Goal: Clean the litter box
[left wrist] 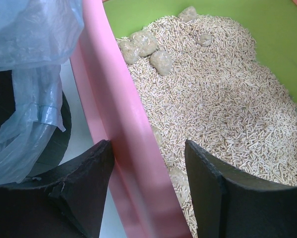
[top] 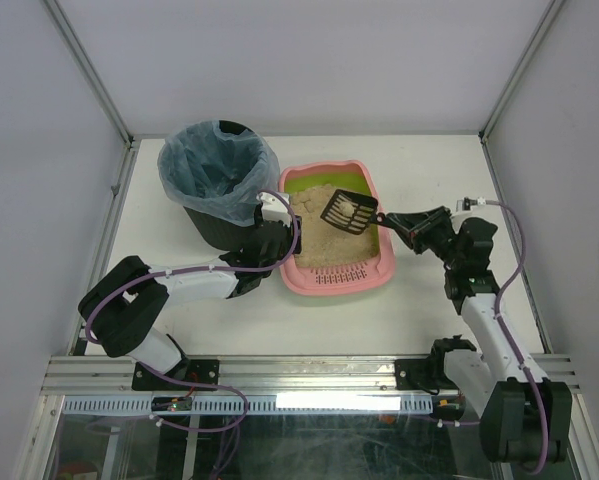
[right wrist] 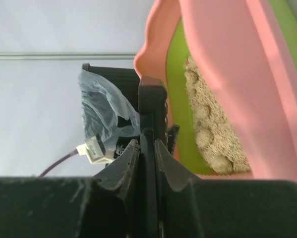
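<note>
We start at the near edge of the bench (top: 309,320), where the two arms are bolted down. The left arm bends low across the bench and reaches to the left side of the litter box (top: 339,280). The left hand (left wrist: 148,163) has one finger (left wrist: 64,198) outside the pink wall and the other finger (left wrist: 232,198) inside, over the litter. The wall sits loose between them, so we see this hand isn't gripping the box.

The right arm reaches in from the right. The right hand (right wrist: 147,148) is closed tight on the thin handle of a black scoop (top: 349,212). The scoop is over the litter and has a pale lump in it.

The litter box sits in the middle of the bench. It is pink outside and green inside. Its end with the slots is the near one. Tan litter fills it, with more lumps (left wrist: 160,62) by the left wall.

Just left of the box, a little farther back, stands a black bin (top: 219,225) with a blue bag (top: 214,165) in it.
</note>
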### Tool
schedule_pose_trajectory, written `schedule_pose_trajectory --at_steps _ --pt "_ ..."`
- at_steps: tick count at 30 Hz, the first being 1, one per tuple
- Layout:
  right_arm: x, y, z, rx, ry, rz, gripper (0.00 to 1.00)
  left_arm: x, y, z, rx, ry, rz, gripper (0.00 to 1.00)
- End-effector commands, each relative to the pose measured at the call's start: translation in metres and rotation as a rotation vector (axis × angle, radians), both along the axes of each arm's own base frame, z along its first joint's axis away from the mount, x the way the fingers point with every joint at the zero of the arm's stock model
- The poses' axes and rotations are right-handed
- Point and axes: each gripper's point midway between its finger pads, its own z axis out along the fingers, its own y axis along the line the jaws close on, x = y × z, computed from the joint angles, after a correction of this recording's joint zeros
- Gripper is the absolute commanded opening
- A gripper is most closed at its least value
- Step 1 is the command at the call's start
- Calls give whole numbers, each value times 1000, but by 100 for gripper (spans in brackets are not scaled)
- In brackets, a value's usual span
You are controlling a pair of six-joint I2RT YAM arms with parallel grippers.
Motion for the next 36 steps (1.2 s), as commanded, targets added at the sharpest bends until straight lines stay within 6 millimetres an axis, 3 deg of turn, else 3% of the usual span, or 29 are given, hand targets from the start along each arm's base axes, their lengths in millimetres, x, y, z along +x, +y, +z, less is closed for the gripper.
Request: schedule_pose_trajectory --at_steps 1,5,8,12,13,16,20,26,32,36 --pt "26 -12 69 -27 -149 -85 0 -7 -33 24 -105 -35 -100 59" --pt "49 -14 101 -38 -183 -119 0 -7 -34 23 -104 -33 -104 59" --pt "68 -1 129 -45 -227 -103 0 -7 -33 23 -103 -34 -101 59" --pt "96 40 162 -90 -286 -20 0 -6 -33 24 -101 -35 -101 59" --pt "100 54 182 -98 -327 7 0 -6 -33 25 -101 -37 -100 59" --pt "114 92 203 -146 -378 65 0 -6 -32 24 -97 -37 -96 59" --pt "129 142 210 -266 -413 140 0 -6 -32 24 -94 -37 -94 59" --pt "131 211 217 -472 -584 287 0 -6 -32 23 -91 -36 -97 59" --pt "124 254 231 -745 -846 332 0 -5 -31 22 -86 -38 -94 59" --pt "112 267 238 -850 -980 317 0 -5 -32 22 -83 -38 -94 59"
